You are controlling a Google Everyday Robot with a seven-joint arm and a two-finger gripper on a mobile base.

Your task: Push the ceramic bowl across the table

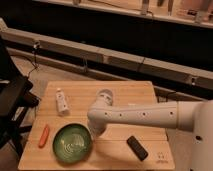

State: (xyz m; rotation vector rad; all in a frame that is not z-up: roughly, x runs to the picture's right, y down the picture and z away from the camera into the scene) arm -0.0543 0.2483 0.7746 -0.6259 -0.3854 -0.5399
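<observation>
looking down on the table, i see my arm reaching in from the right edge and lying across the middle of the top, white and thick, bent down at its far end. the gripper sits at that bent end, low over the wood, just beside the right rim of the bowl; i cannot tell whether it touches the rim, and whether it is released or clenched i cannot tell, since the arm's own bulk hides it.

the bowl rests flat near the front edge, toward the front left corner, green and glossy with pale swirls inside. an orange stick lies just left of it, close to the left edge, angled a little. a small white bottle lies on its side toward the back left corner, well apart from the bowl. a black bar lies flat near the front edge, right of the bowl and on the other side of the gripper, turned at a slant. a small dark mark shows at the front right corner. a dark chair stands off the left edge.
</observation>
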